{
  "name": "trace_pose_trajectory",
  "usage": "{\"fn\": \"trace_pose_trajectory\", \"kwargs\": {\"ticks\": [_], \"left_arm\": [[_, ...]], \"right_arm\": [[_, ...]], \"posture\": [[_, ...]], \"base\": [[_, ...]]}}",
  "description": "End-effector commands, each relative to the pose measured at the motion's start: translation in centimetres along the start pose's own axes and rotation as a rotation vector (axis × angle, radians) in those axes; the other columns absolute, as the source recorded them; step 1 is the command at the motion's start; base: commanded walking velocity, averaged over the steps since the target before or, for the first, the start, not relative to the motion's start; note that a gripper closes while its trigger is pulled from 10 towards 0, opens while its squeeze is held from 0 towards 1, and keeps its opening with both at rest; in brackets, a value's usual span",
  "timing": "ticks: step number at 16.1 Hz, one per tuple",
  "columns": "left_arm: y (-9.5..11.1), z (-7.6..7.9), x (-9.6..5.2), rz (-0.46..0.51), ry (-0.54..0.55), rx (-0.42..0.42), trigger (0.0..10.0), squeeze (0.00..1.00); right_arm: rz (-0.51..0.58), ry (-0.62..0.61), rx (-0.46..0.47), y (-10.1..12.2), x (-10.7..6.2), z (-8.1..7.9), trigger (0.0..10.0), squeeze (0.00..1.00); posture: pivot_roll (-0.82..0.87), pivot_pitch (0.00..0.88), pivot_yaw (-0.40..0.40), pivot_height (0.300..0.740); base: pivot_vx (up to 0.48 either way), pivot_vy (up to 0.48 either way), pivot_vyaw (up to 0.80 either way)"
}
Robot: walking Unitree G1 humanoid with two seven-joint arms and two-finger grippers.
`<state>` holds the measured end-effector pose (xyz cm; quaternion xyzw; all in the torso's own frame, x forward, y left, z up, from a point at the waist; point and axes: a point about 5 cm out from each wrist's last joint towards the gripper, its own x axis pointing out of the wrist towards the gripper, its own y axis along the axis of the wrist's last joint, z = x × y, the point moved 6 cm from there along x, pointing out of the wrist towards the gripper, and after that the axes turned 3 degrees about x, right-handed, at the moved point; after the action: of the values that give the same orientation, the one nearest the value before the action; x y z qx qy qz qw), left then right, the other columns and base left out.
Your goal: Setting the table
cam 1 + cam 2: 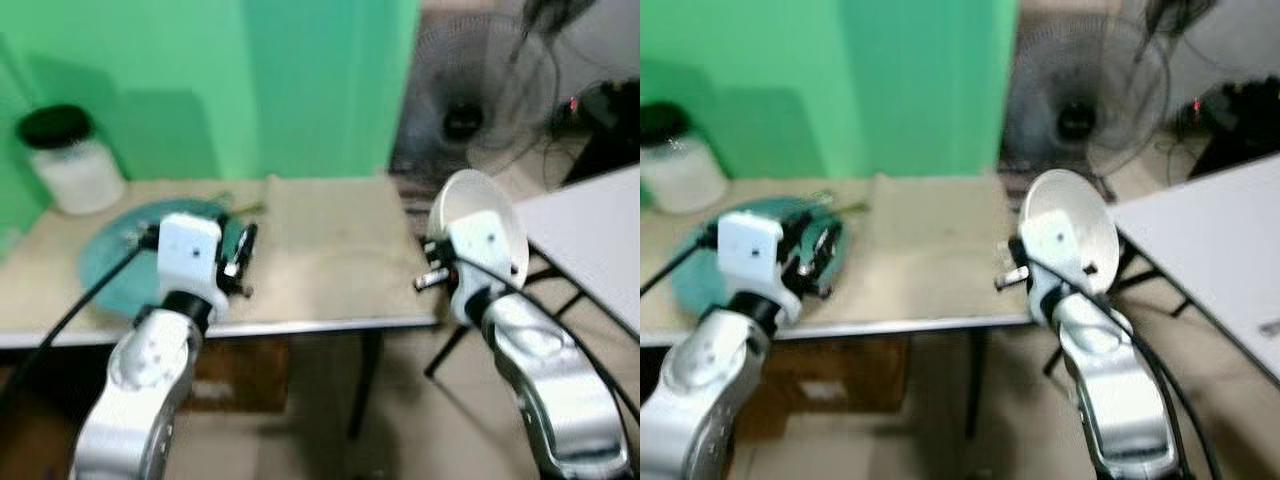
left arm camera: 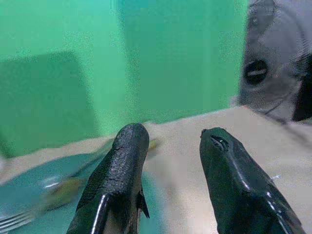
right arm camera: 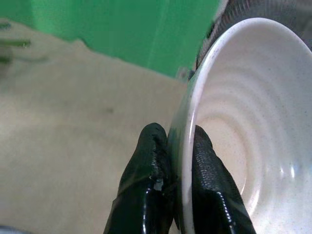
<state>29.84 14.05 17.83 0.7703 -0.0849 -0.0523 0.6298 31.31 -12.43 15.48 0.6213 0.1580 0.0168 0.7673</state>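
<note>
My right gripper (image 3: 176, 141) is shut on the rim of a white ridged bowl (image 3: 243, 126), held on edge beside the right end of the beige table (image 1: 320, 250). In the head views the white bowl (image 1: 478, 225) stands above my right wrist. My left gripper (image 2: 170, 146) is open, hovering over the near edge of a teal plate (image 1: 120, 255) at the table's left. A fork (image 2: 34, 204) with a greenish handle lies on that teal plate (image 2: 29, 185).
A white jar with a black lid (image 1: 68, 160) stands at the table's back left against a green wall. A grey floor fan (image 1: 470, 100) is behind the table's right end. A white table (image 1: 590, 235) stands to the right, with folding legs beneath.
</note>
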Motion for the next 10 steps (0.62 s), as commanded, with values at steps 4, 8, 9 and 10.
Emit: {"fn": "trace_pose_trajectory", "kwargs": {"ticks": [4, 8, 9, 10], "left_arm": [[-0.08, -0.16, 0.15, -0.005, 0.012, -0.035, 10.0, 0.00], [0.09, -0.18, 0.57, 0.003, 0.017, -0.043, 10.0, 0.00], [0.08, -0.13, 0.62, 0.002, 0.014, -0.044, 10.0, 0.00], [0.11, 0.01, 0.69, 0.004, 0.008, -0.044, 10.0, 0.00]], "right_arm": [[0.029, 0.016, -0.004, 0.92, 0.04, -0.37, 10.0, 0.00], [0.028, 0.009, -0.047, 1.14, 0.38, 0.05, 10.0, 0.00], [0.028, 0.008, -0.049, 1.16, 0.38, 0.04, 10.0, 0.00], [0.028, 0.007, -0.054, 1.19, 0.34, 0.08, 10.0, 0.00]], "posture": [[-0.05, 0.000, -0.011, 0.740], [-0.07, 0.000, -0.008, 0.740], [-0.07, 0.000, -0.006, 0.740], [-0.08, 0.000, -0.009, 0.740]], "base": [[0.000, -0.339, 0.00], [0.000, 0.000, 0.00], [0.000, 0.000, 0.00], [0.000, 0.000, 0.00]]}}
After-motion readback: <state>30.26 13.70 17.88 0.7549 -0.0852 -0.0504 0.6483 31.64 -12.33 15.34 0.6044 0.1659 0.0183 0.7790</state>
